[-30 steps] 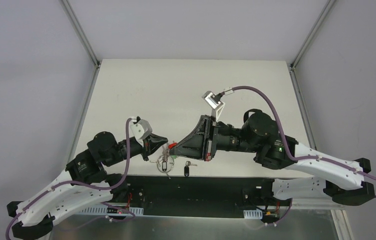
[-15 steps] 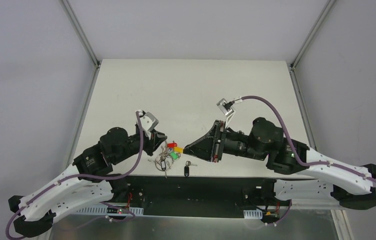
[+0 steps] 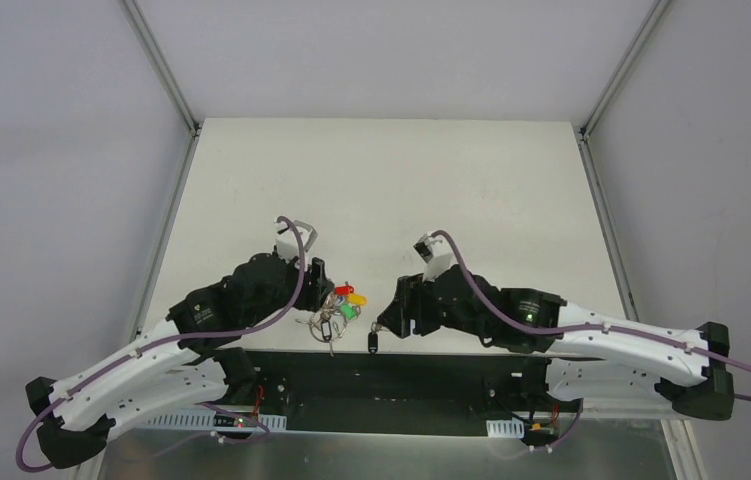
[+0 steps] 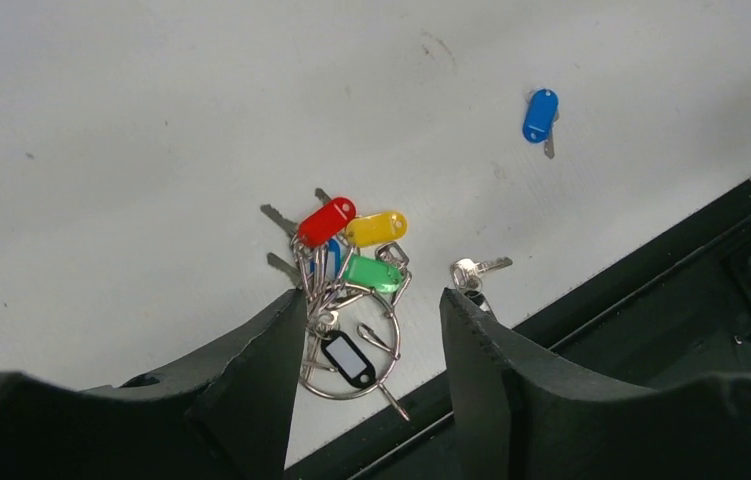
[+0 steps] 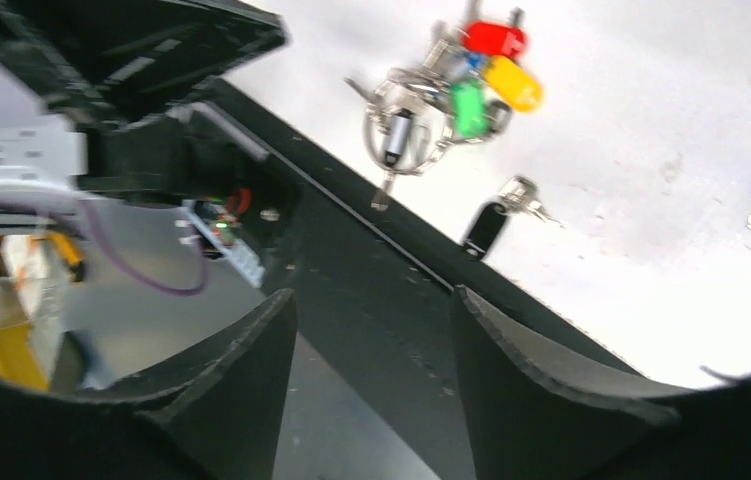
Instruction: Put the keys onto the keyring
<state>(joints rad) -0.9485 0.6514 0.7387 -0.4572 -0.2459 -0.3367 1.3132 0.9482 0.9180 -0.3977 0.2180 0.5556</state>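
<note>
The keyring point(image 4: 338, 397) lies near the table's front edge, carrying red, yellow and green tags point(image 4: 372, 273) and a small black tag. My left gripper point(image 4: 371, 300) hangs open well above it, fingers on either side of the ring, touching nothing. In the top view the bunch point(image 3: 336, 305) sits between the left gripper point(image 3: 317, 288) and the right gripper point(image 3: 388, 322). The black-headed key point(image 5: 488, 226) lies loose beside the bunch point(image 5: 451, 90). The blue-capped key point(image 4: 540, 115) lies apart, further right. My right gripper point(image 5: 373, 295) is open and empty over the white table, by the black-headed key.
A black strip point(image 3: 401, 370) runs along the table's near edge, just in front of the keys. Beyond it the right wrist view shows cables and a mounting bracket point(image 5: 21, 165) below the table. The white table point(image 3: 381, 190) stretches away behind the keys.
Both grippers were shut at the key bunch and have opened. The bunch now lies on the table. The left arm dropped over it; the right arm drew back right and lower.
</note>
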